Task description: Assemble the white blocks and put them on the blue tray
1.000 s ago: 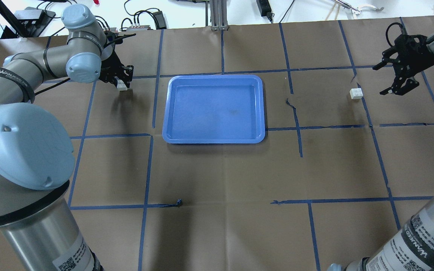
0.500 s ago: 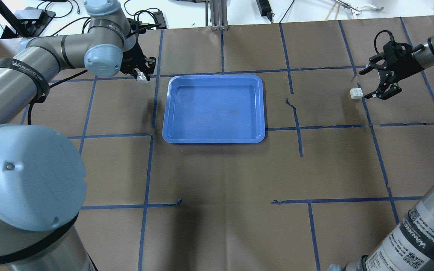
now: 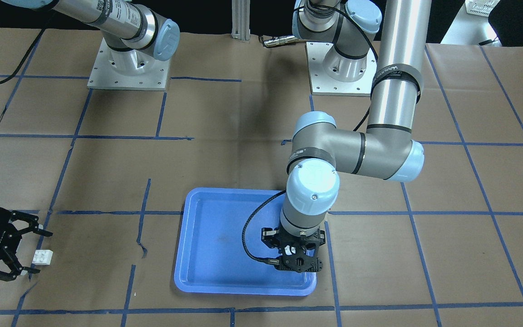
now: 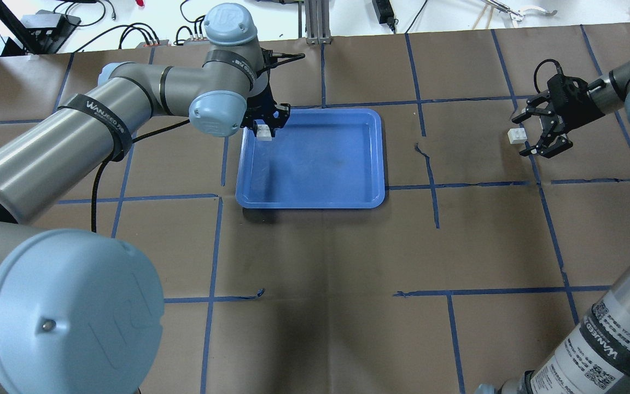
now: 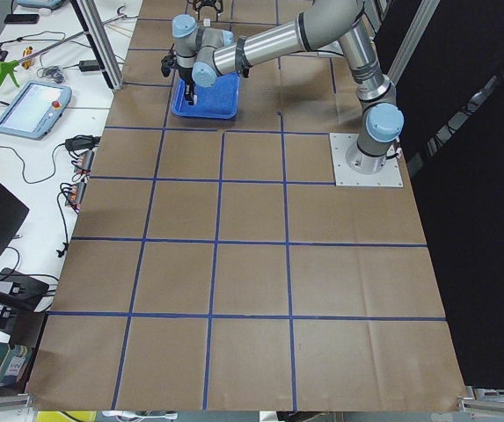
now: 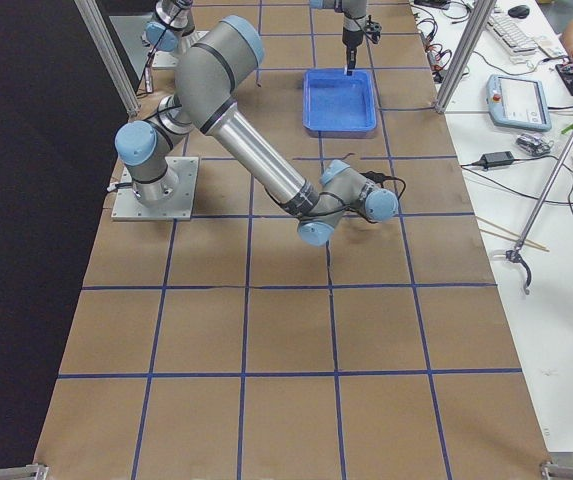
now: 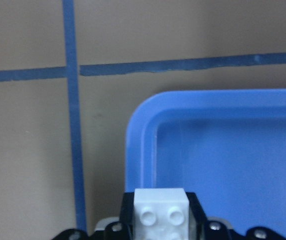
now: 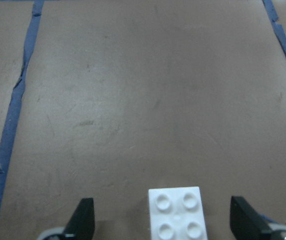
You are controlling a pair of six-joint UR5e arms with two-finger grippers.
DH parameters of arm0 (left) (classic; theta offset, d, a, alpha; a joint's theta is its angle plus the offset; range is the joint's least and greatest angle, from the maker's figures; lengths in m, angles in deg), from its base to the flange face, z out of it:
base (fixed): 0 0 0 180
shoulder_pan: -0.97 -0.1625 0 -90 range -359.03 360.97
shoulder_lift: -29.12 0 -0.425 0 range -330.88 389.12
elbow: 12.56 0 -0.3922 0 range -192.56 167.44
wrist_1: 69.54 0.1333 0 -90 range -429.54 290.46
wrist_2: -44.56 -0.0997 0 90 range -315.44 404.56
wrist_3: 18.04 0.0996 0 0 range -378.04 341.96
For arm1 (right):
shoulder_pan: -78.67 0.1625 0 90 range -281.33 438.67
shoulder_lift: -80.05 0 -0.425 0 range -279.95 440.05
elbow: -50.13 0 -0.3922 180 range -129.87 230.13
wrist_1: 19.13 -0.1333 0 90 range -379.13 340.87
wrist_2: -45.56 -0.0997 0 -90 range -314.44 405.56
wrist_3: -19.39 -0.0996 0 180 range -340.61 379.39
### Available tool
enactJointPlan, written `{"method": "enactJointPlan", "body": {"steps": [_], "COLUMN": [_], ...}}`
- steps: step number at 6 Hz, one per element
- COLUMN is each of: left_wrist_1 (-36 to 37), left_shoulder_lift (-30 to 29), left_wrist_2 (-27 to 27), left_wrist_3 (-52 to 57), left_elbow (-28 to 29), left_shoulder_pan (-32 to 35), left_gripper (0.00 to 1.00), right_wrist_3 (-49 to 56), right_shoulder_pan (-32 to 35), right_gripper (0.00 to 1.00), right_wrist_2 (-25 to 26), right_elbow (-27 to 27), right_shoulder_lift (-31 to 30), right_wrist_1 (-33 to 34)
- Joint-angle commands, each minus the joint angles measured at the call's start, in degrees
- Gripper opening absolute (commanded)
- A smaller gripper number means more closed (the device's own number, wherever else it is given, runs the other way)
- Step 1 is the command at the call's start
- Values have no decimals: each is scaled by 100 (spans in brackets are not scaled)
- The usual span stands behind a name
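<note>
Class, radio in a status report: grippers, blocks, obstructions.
Left gripper shut on white block, over blue tray corner. Right gripper open, straddling other white block on table. No obstruction in view.

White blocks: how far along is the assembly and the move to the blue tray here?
Done: the left gripper is shut on one white block, held over a corner of the blue tray. In hand: the right gripper is open, its fingers either side of the other white block, which lies on the table paper. Left: grasp that block, join the two, set the pair in the tray.
</note>
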Motion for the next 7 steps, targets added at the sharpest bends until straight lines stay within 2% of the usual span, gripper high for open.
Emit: {"method": "enactJointPlan", "body": {"steps": [1, 2, 3, 4, 5, 6, 7], "left_wrist_1": [11, 3, -6, 2, 20, 11, 3], "left_shoulder_lift": [-42, 54, 211, 196, 239, 152, 117], "left_wrist_2": [16, 7, 7, -45, -37, 7, -10], "left_wrist_3": [81, 1753, 2962, 4975, 6231, 7218, 7550], "left_elbow": [-64, -64, -99, -99, -99, -125, -247], "left_shoulder_pan": [190, 199, 208, 208, 208, 208, 251], "left_gripper": [5, 5, 6, 6, 6, 6, 11], "right_wrist_3": [1, -8, 1, 1, -8, -8, -8], "right_shoulder_pan": [0, 0, 0, 0, 0, 0, 0], "right_gripper": [77, 76, 66, 63, 51, 41, 33], "right_wrist_2": [28, 28, 28, 28, 46, 54, 55], "right_elbow": [14, 14, 14, 6, -3, -12, -12], "right_shoulder_lift": [6, 6, 6, 6, 6, 6, -2], "right_wrist_1": [154, 181, 190, 190, 190, 199, 199]}}
